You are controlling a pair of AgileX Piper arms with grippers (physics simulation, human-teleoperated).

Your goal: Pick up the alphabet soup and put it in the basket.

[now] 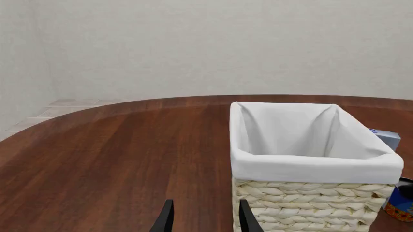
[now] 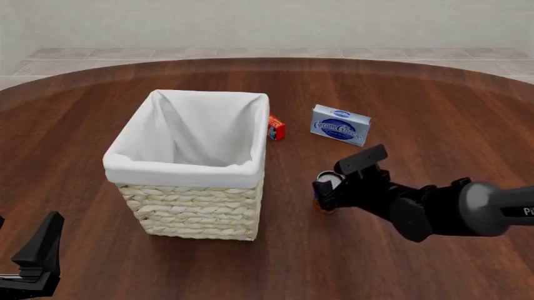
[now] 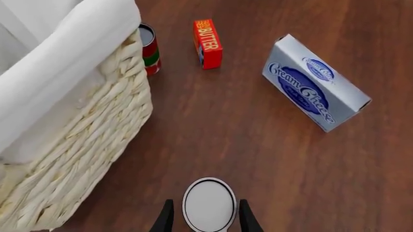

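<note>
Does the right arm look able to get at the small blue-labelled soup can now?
Probably yes: the right gripper already straddles the small silvery-topped soup can, fingers either side, nothing between.

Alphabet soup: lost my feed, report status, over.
Right gripper open, fingers either side of alphabet soup, can upright on table. Left gripper open, empty. Basket holds nothing; no obstruction between.

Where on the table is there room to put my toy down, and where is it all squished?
Bare wood lies left of the basket, out to the table's edge, and along the far rim behind it. It is crowded right of the basket: the butter box, a red can hugging the wicker, the cream cheese box, and the right gripper around the alphabet soup.
</note>
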